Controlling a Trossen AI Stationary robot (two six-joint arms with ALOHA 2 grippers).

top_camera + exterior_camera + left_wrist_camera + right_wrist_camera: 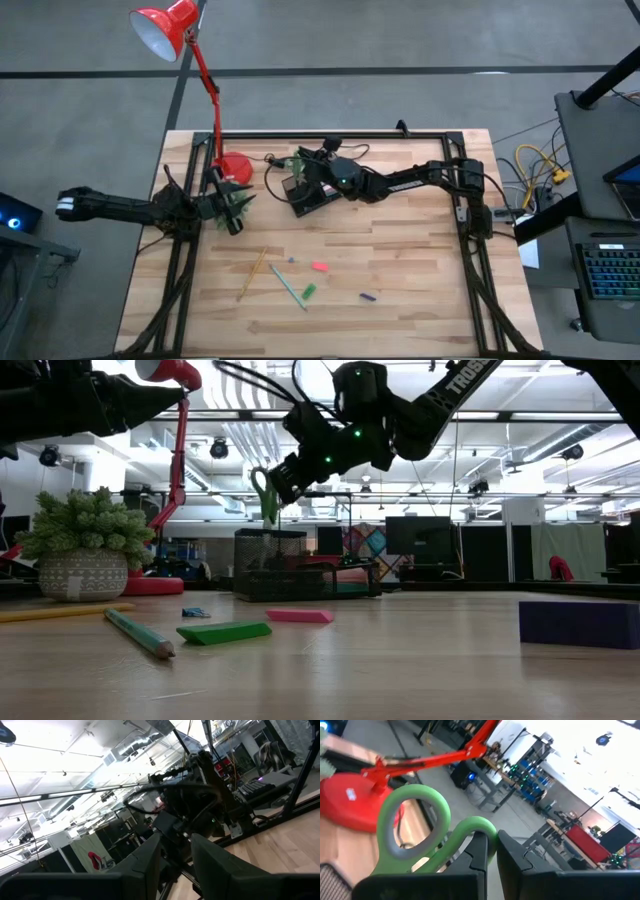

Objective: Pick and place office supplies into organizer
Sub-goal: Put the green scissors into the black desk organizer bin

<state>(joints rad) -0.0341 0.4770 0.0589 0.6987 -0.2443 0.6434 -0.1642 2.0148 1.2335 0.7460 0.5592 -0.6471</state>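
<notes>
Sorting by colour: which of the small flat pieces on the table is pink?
The pink piece lies mid-table; the green piece sits nearer the front edge, and the purple piece farther right.

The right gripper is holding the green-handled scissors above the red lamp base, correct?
Not quite. The right gripper does hold the green-handled scissors, but above the black organizer, not the lamp base; the low view and high view show this.

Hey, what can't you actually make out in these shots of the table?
- Scissors: blades hidden in every view; in the right wrist view, the right gripper covers them.
- Organizer: contents unreadable through its mesh in the low view; the right arm covers it from above.
- Left gripper: any held item unclear.
</notes>
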